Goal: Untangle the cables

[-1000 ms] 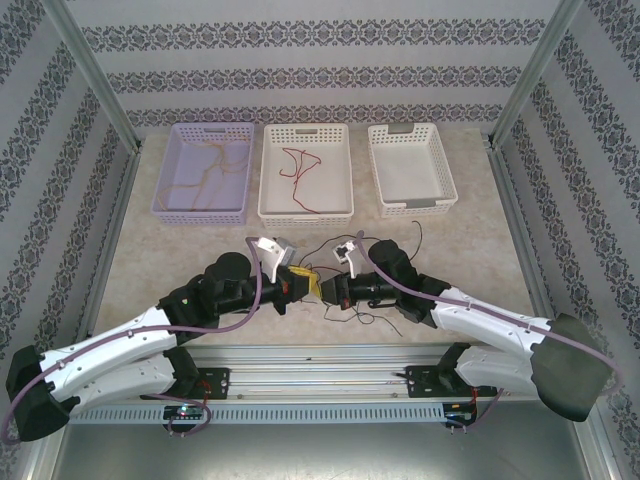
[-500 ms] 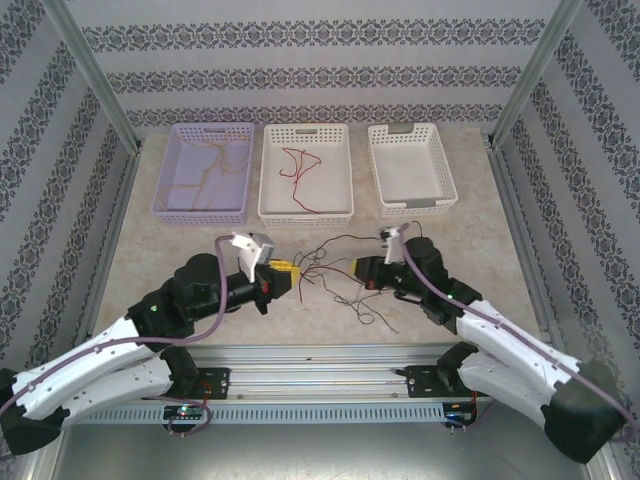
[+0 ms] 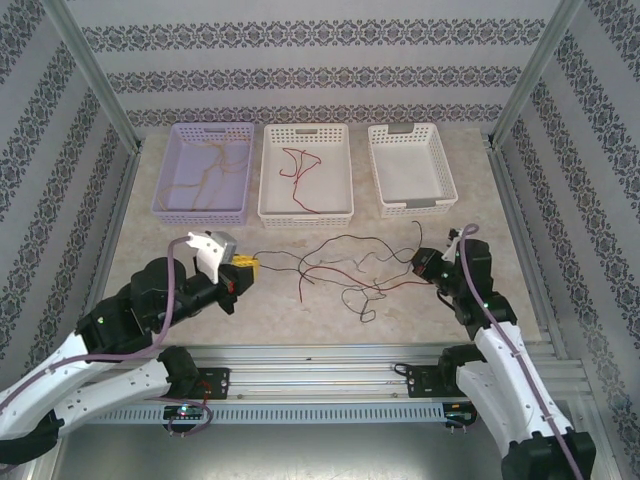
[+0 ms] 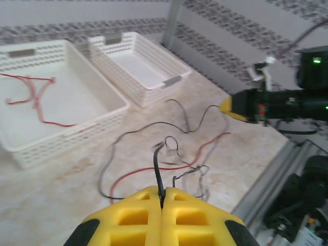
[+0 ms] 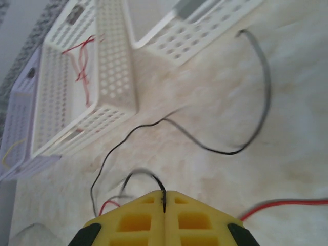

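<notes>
Yellow foam pads tip both grippers. From the top camera, three baskets stand in a row at the far side of the table [image 3: 150, 245]. One lavender basket [image 3: 200, 214] on the left holds a tan cable [image 3: 205, 172], and one white middle basket [image 3: 305, 213] holds one red cable [image 3: 297, 165]. One white right basket [image 3: 420, 206] completes the row. Nearer the arms, a tangle of cables [image 3: 340, 265] lies spread on the table. It has one red strand and black strands that cross too much to count. The left gripper [image 3: 247, 270] sits at the tangle's left end and the right gripper [image 3: 420, 262] at its right end, well apart.

From the left wrist, the left gripper's [image 4: 162, 197] two pads are pressed together, pinching a black cable [image 4: 159, 174] that rises from the seam. Beyond it lie the red strand [image 4: 138, 177], two white baskets and the right gripper's [image 4: 226, 106] yellow tip.

From the right wrist, the right gripper's [image 5: 164, 200] two pads are likewise pressed together on a black cable [image 5: 162, 187]. A long black loop [image 5: 225, 151] curves across the table ahead, and the red strand [image 5: 287, 203] runs off to the right. All three baskets show at the top left.
</notes>
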Robot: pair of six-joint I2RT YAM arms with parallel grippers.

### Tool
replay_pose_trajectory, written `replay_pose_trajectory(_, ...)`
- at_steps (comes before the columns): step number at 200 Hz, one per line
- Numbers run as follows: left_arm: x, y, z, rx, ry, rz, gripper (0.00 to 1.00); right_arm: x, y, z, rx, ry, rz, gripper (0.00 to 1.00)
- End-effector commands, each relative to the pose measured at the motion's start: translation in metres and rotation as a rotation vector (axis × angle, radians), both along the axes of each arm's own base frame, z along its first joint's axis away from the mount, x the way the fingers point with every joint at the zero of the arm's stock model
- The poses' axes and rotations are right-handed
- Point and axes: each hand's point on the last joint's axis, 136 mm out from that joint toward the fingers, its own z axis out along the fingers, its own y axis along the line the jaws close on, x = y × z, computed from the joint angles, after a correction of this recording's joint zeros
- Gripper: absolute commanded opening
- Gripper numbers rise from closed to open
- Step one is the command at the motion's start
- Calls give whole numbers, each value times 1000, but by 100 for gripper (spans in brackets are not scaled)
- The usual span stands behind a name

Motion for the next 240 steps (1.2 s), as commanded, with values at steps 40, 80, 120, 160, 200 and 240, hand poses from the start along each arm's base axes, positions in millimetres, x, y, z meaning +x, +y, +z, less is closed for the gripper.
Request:
replay_pose_trajectory(40, 15, 104, 28, 220, -111, 432, 0, -3, -41, 53, -71, -39, -141, 0)
replay_pose_trajectory(80, 8, 128, 48, 198, -148, 501, 0, 3, -40, 100, -36, -115, -138, 0)
replay_pose_trajectory(120, 15, 103, 34, 221, -121, 425, 0, 16, -13, 171, 82, -241, -8, 0)
replay_pose_trajectory(160, 27, 66, 14, 236, -98, 332, 0, 24, 26, 255, 57, -352, 173, 0)
replay_pose_trajectory(200, 37, 34, -11, 260, -77, 241, 0, 34, 47, 338, 37, -468, 271, 0)
replay_pose_trajectory(240, 37, 26, -26, 275, -56, 206, 0, 59, 57, 392, 1, -523, 326, 0)
